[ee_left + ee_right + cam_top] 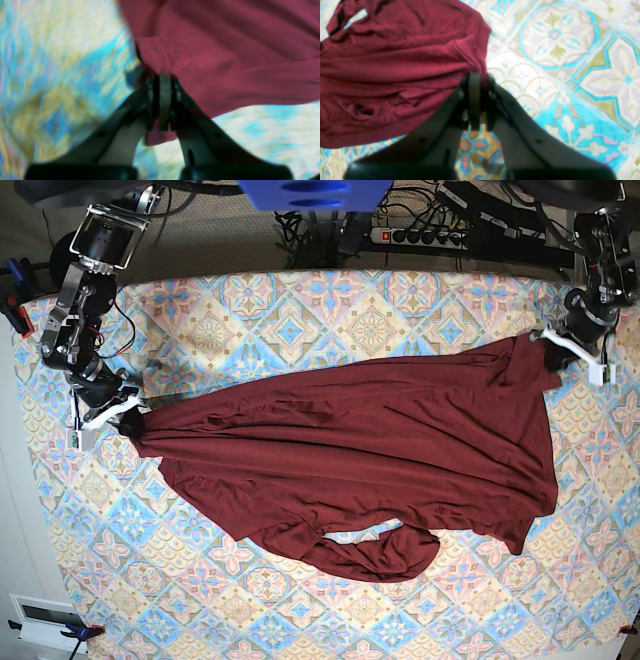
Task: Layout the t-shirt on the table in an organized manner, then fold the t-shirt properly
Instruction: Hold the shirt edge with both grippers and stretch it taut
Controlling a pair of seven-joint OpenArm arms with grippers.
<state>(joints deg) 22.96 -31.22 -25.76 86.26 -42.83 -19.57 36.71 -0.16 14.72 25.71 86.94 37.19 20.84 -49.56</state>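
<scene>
Base view, left to right: right gripper [128,416] sits near the table's [300,310] left edge, jaws pinched down on one corner of the t-shirt [370,450]. Right wrist view confirms it: fabric bunched tight between the fingertips, cloth fanning away from the pinch.

Middle: shirt is stretched across the table between the two arms, dark maroon, full of long lengthwise wrinkles. Lower edge sags toward the camera side, with a rolled loop of fabric curling under it. Not flat, not squared up.

Right: left gripper [560,340] near the table's right edge, jaws clamped on the opposite corner of the shirt. Left wrist view shows a small tab of cloth poking out below the fingertips, background smeared with blur.

Risks, my read:
- Both grips are small corner pinches; more tension could pull the knit out of one.
- Pulling only along this line keeps the ridges and leaves the loop tucked under.
- Setting it down now likely traps that rolled section, so any fold comes out crooked.
- Both arms are near the table edges, little room left to spread wider.
</scene>
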